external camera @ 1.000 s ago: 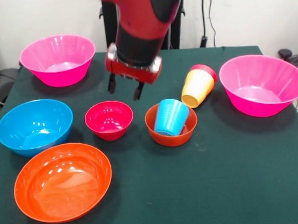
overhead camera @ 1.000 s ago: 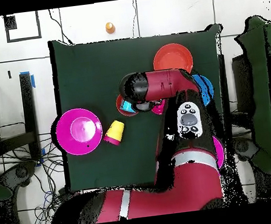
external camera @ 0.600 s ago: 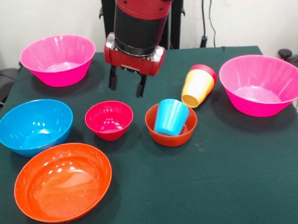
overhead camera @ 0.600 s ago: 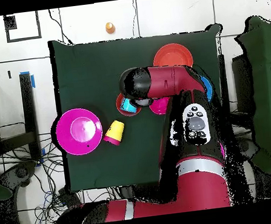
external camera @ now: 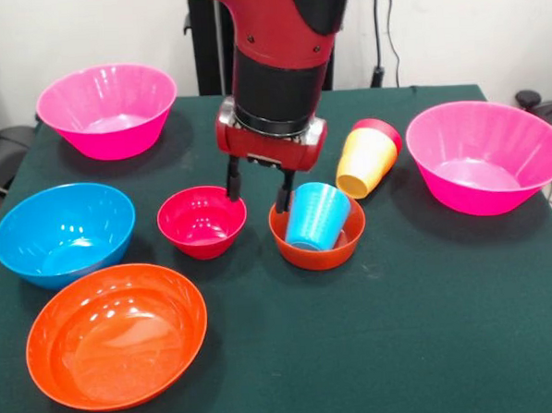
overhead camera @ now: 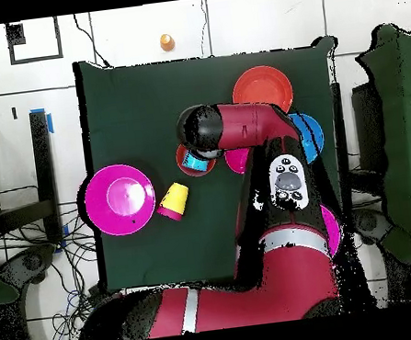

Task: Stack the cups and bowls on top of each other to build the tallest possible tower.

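Observation:
My gripper [external camera: 257, 191] hangs open and empty, low over the gap between the small crimson bowl [external camera: 202, 221] and the small orange bowl [external camera: 316, 234]. One fingertip [external camera: 282, 199] is close to the left side of the blue cup [external camera: 315, 215], which sits tilted, mouth up, in that orange bowl. A yellow cup [external camera: 364, 161] lies on its side, nested with a red cup [external camera: 381, 128]. From overhead the arm [overhead camera: 241, 128] hides the gripper; the blue cup [overhead camera: 193, 163] and yellow cup [overhead camera: 174, 200] show beside it.
Two large pink bowls [external camera: 107, 109] [external camera: 486, 154] stand at the far left and at the right. A blue bowl [external camera: 64, 231] and a wide orange bowl [external camera: 116, 333] sit at the near left. A small orange object [overhead camera: 167, 41] lies on the floor beyond the table.
The gripper has come forward and rightward, from behind the crimson bowl to between the two small bowls. It has stayed open. No cup or bowl has moved.

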{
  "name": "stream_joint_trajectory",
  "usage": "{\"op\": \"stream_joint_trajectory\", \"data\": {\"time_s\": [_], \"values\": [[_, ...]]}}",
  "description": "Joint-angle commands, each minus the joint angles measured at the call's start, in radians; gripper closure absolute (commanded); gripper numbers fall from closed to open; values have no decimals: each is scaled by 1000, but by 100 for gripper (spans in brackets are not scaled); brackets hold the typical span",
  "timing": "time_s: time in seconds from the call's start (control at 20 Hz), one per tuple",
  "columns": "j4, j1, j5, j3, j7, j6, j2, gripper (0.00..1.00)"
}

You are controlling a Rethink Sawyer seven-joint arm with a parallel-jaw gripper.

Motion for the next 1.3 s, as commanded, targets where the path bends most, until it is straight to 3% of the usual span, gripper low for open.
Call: {"op": "stream_joint_trajectory", "data": {"time_s": [0.05, 0.3, 0.7, 1.3], "values": [[54, 15, 41, 103, 95, 19, 86, 0], [49, 3, 67, 127, 76, -8, 113, 0], [-1, 27, 50, 75, 94, -6, 185, 0], [-83, 110, 14, -84, 115, 208, 216, 0]]}}
